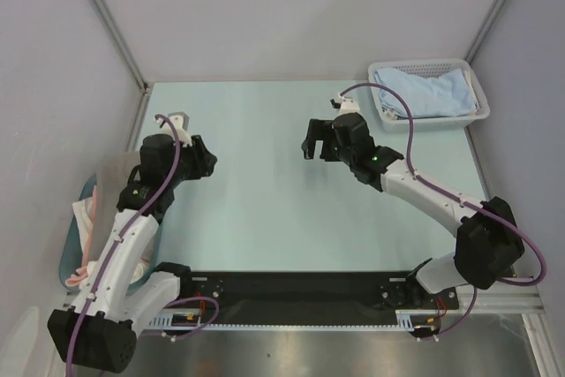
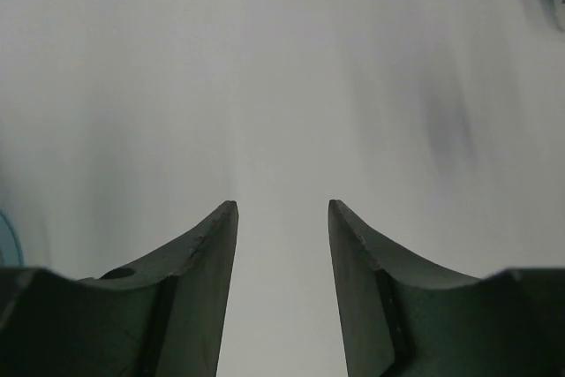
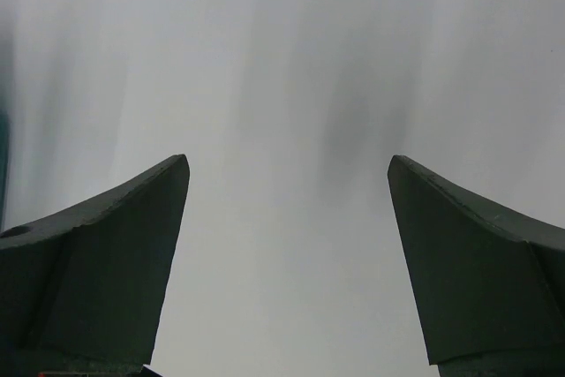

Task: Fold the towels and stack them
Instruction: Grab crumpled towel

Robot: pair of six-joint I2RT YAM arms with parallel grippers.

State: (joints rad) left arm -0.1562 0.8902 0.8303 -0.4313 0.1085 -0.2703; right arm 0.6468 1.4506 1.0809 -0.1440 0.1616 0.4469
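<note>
Left gripper (image 2: 282,205) parted, right gripper (image 3: 289,161) spread wide, both empty over pale green tabletop (image 1: 265,209), apparently poised to fetch. Light-blue terry towel (image 1: 428,90) crumpled in white mesh basket (image 1: 479,112), upper right; pinkish cloth (image 1: 86,218) bunched in teal plastic tub (image 1: 67,262), lower left.

Bench (image 1: 265,218) left of basket (image 1: 424,123): bare; clear passage between left hand (image 2: 282,209) and right hand (image 3: 287,165).
Basket itself: obstruction, light blue towel (image 1: 424,90) inside.
Far left of basket: teal tub (image 1: 69,253) at bench edge.
</note>
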